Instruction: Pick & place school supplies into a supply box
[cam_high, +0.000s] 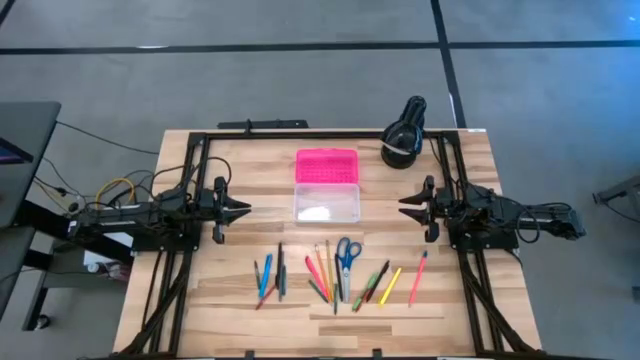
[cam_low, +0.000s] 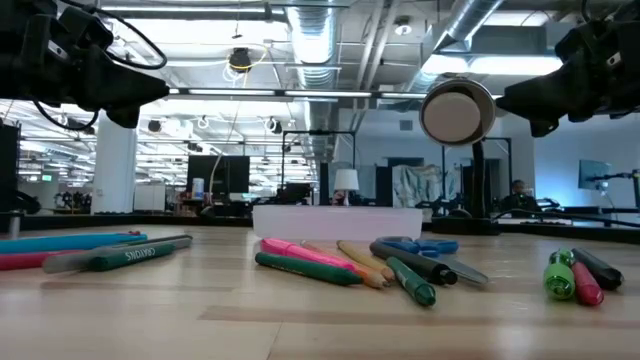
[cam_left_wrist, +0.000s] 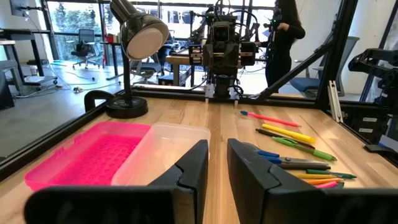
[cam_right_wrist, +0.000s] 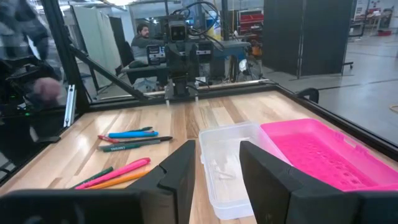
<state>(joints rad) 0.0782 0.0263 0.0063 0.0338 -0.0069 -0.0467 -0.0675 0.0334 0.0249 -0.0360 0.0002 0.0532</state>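
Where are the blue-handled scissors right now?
In the high view, the scissors lie flat in the row of pens, middle of the table, nearer the camera's bottom edge than the open supply box.

1. The high view looked straight down on the whole table (cam_high: 200, 300).
2. The low view sat at table-top level, close behind the pens (cam_low: 310, 262), facing the room.
3. Each wrist view looked across the table at the opposite arm; both shared the supply box (cam_left_wrist: 124, 155) between them.
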